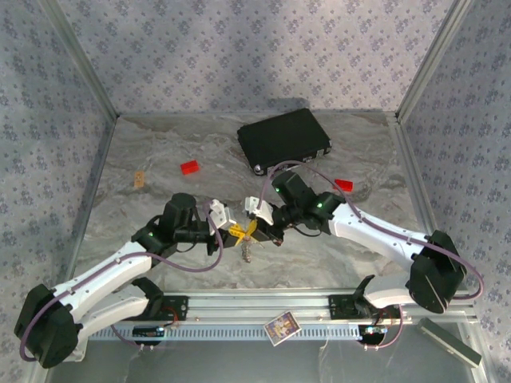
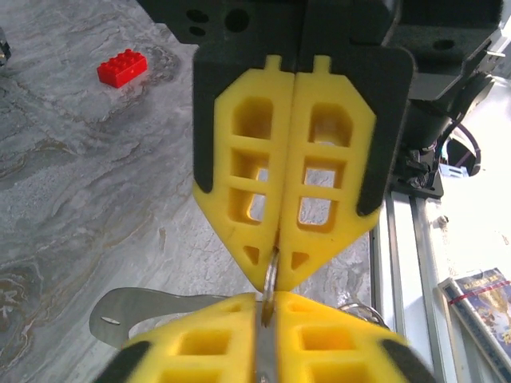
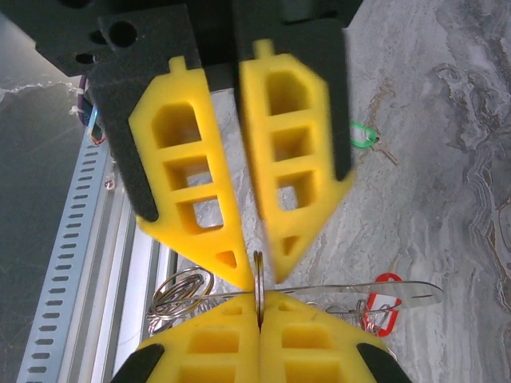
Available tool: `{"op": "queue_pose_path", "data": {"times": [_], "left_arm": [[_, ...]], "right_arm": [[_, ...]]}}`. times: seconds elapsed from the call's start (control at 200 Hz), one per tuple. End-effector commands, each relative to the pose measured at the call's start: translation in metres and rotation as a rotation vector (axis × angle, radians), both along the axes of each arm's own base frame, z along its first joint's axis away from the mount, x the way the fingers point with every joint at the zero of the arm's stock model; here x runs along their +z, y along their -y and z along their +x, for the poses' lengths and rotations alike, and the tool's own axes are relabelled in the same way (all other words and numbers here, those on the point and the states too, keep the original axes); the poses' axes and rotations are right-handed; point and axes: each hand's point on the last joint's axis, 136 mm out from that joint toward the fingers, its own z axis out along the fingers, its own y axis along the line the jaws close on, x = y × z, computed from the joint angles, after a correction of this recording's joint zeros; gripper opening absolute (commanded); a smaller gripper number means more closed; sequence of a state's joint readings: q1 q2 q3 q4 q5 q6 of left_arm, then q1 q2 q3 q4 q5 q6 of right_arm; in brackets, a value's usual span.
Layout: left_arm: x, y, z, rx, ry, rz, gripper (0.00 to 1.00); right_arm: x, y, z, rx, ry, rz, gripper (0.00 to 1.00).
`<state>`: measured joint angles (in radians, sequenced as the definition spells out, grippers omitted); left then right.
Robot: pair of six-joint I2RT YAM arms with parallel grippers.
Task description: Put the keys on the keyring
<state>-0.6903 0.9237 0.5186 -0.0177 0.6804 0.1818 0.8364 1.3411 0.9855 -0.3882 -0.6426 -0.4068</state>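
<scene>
Right gripper (image 3: 259, 307) clenched on thin pale metal keyring (image 2: 271, 277), edge-on. Left gripper (image 3: 260, 274) opposite, jaws slightly parted around it. Small red-tagged key (image 3: 385, 307) lies just beside right gripper, the nearer arm.

Keyring (image 3: 259, 275) between left gripper (image 1: 239, 232) and right gripper (image 1: 252, 229), case (image 1: 283, 140) behind them, one block (image 1: 190, 167) left of the case

Grey marbled table (image 1: 160, 144), black case (image 1: 283, 137), green key tag (image 3: 363, 134), red key tag (image 3: 383, 307), silvery keyring (image 3: 258, 275)
</scene>
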Motion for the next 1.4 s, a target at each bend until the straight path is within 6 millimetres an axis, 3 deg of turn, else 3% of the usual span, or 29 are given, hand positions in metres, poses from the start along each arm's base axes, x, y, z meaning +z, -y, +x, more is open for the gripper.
{"op": "queue_pose_path", "data": {"times": [0.0, 0.19, 0.32, 0.39, 0.445, 0.63, 0.795, 1.129, 1.264, 1.394], "left_arm": [[0.022, 0.005, 0.005, -0.006, 0.066, -0.018, 0.20], [0.027, 0.008, 0.003, -0.034, 0.078, -0.019, 0.20], [0.025, 0.012, -0.001, -0.067, 0.065, -0.013, 0.08], [0.024, 0.012, -0.001, -0.068, 0.063, -0.011, 0.00], [0.023, 0.011, 0.000, -0.057, 0.060, -0.006, 0.00], [0.028, 0.001, 0.018, 0.100, 0.016, 0.032, 0.00], [0.031, -0.008, 0.037, 0.278, -0.055, 0.089, 0.00], [0.058, -0.006, 0.077, 0.623, -0.179, 0.215, 0.00], [0.065, 0.004, 0.089, 0.731, -0.328, 0.228, 0.00], [0.059, 0.009, 0.095, 0.828, -0.471, 0.281, 0.00]], "right_arm": [[0.014, -0.005, -0.003, 0.037, 0.037, 0.010, 0.00], [0.013, -0.007, -0.004, 0.059, 0.048, -0.014, 0.00], [0.014, -0.007, -0.002, 0.051, 0.061, -0.011, 0.00], [0.014, -0.004, 0.002, 0.024, 0.071, -0.016, 0.15], [0.013, 0.001, 0.008, -0.014, 0.080, -0.028, 0.24], [0.018, 0.032, 0.025, -0.180, 0.102, -0.057, 0.27], [0.036, 0.042, 0.011, -0.199, 0.100, 0.007, 0.27], [0.037, 0.013, -0.038, -0.048, 0.085, 0.100, 0.26], [0.042, -0.004, -0.034, -0.078, 0.143, 0.214, 0.26], [0.045, -0.017, -0.019, -0.166, 0.209, 0.325, 0.25]]}}
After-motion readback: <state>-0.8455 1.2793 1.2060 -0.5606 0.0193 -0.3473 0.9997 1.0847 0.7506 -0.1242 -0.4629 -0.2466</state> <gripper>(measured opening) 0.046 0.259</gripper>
